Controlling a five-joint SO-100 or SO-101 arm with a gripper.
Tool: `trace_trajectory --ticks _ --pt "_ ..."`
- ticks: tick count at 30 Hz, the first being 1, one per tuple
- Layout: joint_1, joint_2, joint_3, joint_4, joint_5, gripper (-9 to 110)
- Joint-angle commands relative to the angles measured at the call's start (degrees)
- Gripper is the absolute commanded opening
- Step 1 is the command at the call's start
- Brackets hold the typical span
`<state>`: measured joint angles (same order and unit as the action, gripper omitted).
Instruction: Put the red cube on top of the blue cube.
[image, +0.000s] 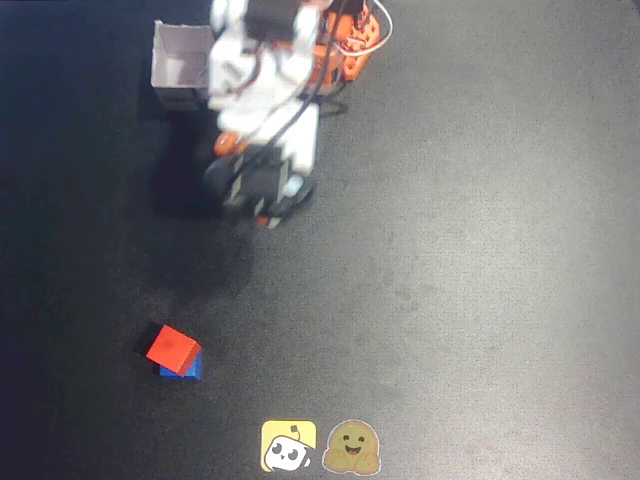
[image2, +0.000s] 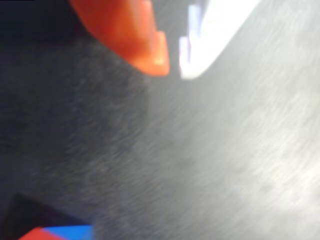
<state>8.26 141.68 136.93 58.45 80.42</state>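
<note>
- Hand (image2: 172, 67) shows in the wrist view as two fingertips, one orange and one white, with a narrow gap between them and nothing held; its tips are blurred, and in the overhead view it hangs at the far left-centre of the desk, well apart from both cubes.
- One red cube (image: 172, 349), small, matte and bright red-orange, sits on top of the blue cube at the near left of the overhead view, turned a little so its corners overhang.
- One blue cube (image: 190, 368), matte and bright blue, about the same size, peeks out along the near-right edge beneath the red one; both show as slivers of colour at the lower left edge of the wrist view.
- One dark desk (image: 480, 250) with a fine, cloth-like texture carries everything.
- One white open box (image: 180, 62), with thin walls, stands at the far left, just beside the arm's base.
- One arm (image: 265, 90) of white and orange parts with dark cables rises at the far edge.
- Two small stickers lie at the near edge: a yellow square one (image: 288, 445) and a round brownish smiling one (image: 353, 449).
</note>
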Motion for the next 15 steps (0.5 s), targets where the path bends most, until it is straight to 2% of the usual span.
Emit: trace_trajectory --ticks 1,15 --pt "-1.76 11.07 6.06 -1.14 -0.7 0" --pt "-7.73 35.51 24.87 -0.18 -5.27 0"
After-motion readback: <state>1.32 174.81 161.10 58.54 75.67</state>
